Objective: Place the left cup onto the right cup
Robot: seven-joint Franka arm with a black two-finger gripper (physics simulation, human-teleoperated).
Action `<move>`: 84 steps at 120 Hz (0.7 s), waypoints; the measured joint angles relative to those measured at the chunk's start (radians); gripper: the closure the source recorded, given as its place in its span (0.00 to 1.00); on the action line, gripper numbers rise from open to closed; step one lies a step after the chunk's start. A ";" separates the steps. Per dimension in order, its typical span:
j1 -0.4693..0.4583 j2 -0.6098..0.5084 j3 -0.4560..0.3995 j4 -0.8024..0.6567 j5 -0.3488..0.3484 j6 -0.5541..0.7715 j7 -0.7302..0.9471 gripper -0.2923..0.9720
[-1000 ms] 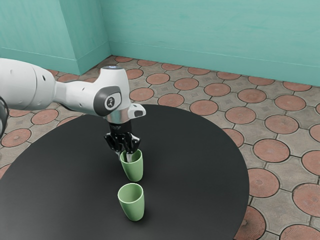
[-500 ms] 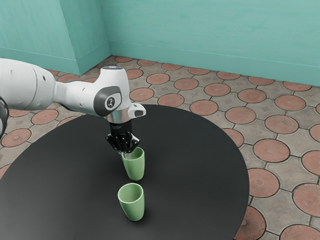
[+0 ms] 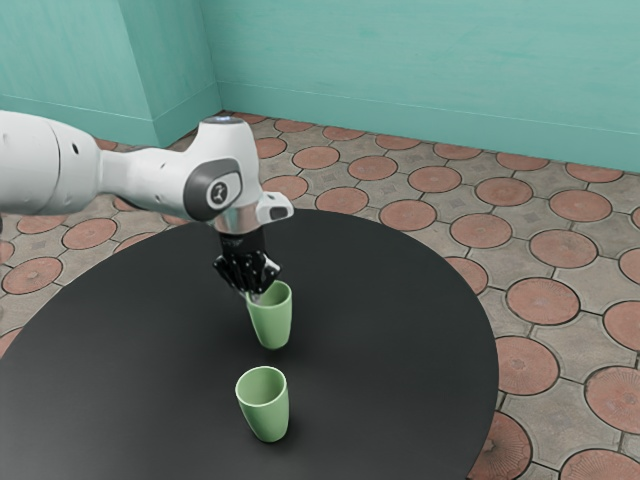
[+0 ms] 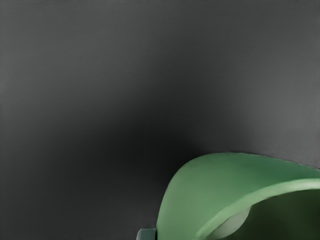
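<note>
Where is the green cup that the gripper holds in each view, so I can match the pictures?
Exterior view: the held green cup is near the table's middle, gripped at its rim by the gripper, beyond the free green cup.
Wrist view: the held green cup is the large green curve just under the hand.
Shared landmark: the black table, behind the cup in both.

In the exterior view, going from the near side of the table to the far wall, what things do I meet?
In order: standing cup → held cup → tiled floor → teal wall.
</note>
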 joint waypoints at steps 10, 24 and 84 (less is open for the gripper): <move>0.000 -0.013 -0.001 -0.004 0.001 -0.002 -0.001 0.85; 0.000 -0.036 -0.001 -0.007 0.002 -0.010 -0.002 0.85; 0.000 -0.135 -0.038 -0.046 0.003 -0.052 -0.006 0.85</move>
